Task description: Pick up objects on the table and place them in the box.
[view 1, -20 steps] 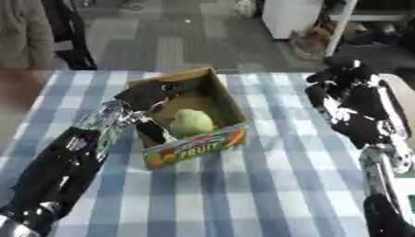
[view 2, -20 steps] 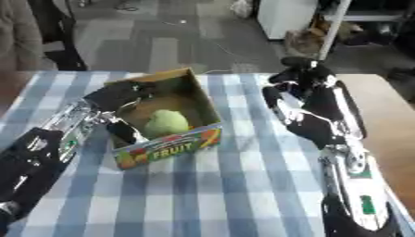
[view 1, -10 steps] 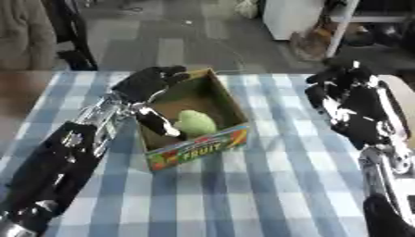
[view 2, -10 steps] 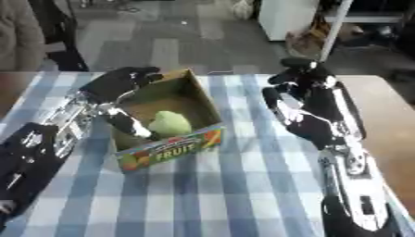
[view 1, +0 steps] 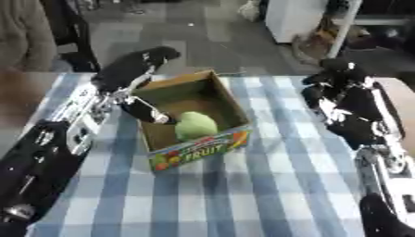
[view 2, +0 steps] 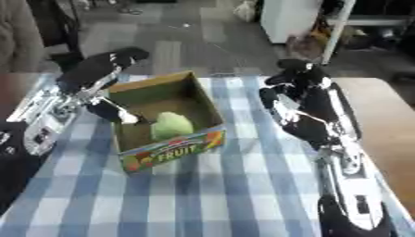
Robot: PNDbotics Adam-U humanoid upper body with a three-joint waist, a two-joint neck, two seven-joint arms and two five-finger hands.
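- My left hand [view 1: 129, 69] sits over the far-left corner of the fruit box [view 1: 194, 150], fingers straight and holding nothing, thumb dipping inside the left wall.
- The green fruit [view 1: 195, 126] lies in the box, just right of and below that thumb, against the front wall; I cannot tell whether they touch.
- It looks pale green, rounded and a little lumpy, with no clear long axis.
- My right hand [view 2: 300, 99] hovers right of the box, well apart from it, fingers partly curled around nothing.
- I see no other loose object on the checked tablecloth [view 1: 267, 185], so I judge the left hand's next move is to lift clear.
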